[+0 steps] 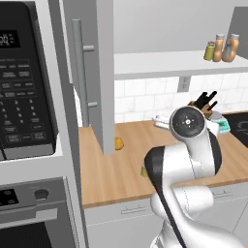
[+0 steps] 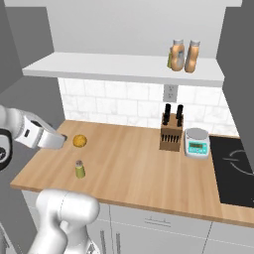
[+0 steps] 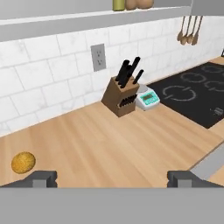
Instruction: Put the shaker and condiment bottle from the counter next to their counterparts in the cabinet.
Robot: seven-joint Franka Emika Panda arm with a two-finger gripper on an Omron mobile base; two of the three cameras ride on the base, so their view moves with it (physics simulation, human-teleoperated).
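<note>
The shaker is a small yellow-green cylinder with a grey cap. It stands upright on the wooden counter near the front left; in the left base view my arm half hides the shaker. My gripper is open with nothing between its fingertips, and hovers over the counter's left end, up and left of the shaker. On the cabinet's white shelf stand the twin shaker and, side by side, two matching curvy orange condiment bottles. The cabinet door stands open.
A round orange fruit lies just behind the counter shaker. A knife block and a small kitchen scale stand at the back right, with the black cooktop beyond them. The black microwave fills the left.
</note>
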